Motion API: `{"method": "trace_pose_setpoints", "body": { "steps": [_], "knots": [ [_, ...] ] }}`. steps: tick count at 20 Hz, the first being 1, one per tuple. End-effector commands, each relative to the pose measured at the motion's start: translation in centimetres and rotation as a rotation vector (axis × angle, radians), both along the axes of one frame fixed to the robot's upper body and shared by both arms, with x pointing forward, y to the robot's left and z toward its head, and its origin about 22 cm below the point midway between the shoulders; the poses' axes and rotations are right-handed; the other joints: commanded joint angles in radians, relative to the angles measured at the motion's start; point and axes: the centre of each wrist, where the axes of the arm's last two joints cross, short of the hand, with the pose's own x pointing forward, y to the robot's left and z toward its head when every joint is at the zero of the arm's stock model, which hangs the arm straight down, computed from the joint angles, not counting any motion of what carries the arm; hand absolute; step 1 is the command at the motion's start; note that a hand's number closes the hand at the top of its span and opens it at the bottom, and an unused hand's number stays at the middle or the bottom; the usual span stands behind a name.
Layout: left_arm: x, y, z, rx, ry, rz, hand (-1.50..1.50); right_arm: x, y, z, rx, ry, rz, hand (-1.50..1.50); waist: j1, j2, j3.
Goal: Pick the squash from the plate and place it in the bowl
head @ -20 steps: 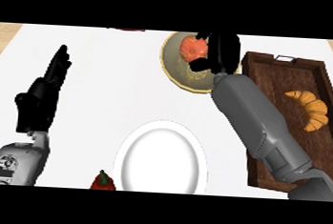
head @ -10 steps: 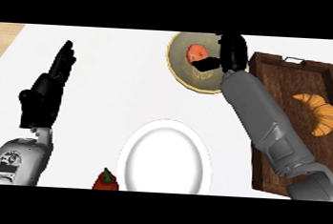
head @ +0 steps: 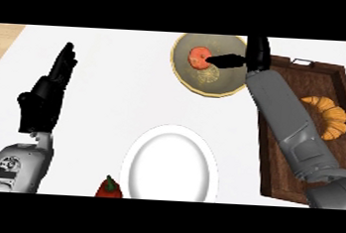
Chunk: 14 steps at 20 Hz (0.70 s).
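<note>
Status: looks basically done. Squash [head: 199, 58] sits inside the bowl [head: 204, 83], upper left of its well, not on the plate [head: 170, 163]. The plate shows bare white.

Right hand [head: 256, 52] is at the bowl's right rim, released: fingers straight and pointing up-frame, thumb stretched left toward the squash. The thumb tip is touching or just beside it, and I can't tell which. Nothing is curled round the squash, so I read it as let go.

Left hand [head: 46, 94] is open, fingers up, parked at the left of the counter [head: 119, 86]. Resting, not involved.

What's left, as I judge it: pull the right hand clear without nudging the squash, then done.

Clearance:
- Bowl is close to the counter's far edge, so there's little room behind it.
- Tray [head: 332, 79] with the croissant [head: 328, 115] lies just right of the bowl, and the right forearm crosses over its left side. Retract along the arm's own line and high enough to stay off the tray's rim.
- There's open counter between bowl and plate and out to the left.
- Small red item [head: 107, 188] at the near edge, beside the plate, well apart from the action.
</note>
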Motion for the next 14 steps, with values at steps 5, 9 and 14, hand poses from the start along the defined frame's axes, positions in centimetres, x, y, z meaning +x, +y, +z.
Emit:
{"method": "trace_pose_setpoints", "body": {
  "steps": [5, 9, 14],
  "knots": [
    [0.9, 1.5, -0.5, -0.003, 0.032, 0.034, 0.0, 0.3, -4.0, 0.4, 0.189, -0.001, 0.058, -1.5, -0.038, -0.014, -0.002],
    [-0.3, 2.0, -1.3, -0.006, 0.032, 0.065, 0.0, -0.8, -7.8, -1.3, 0.268, -0.011, 0.123, -1.5, -0.058, -0.024, -0.002],
    [-1.7, 3.1, -0.4, 0.017, 0.042, 0.07, 0.0, -2.9, -11.8, -2.5, 0.285, 0.006, 0.213, -1.5, -0.074, -0.035, -0.003]
  ]
}}
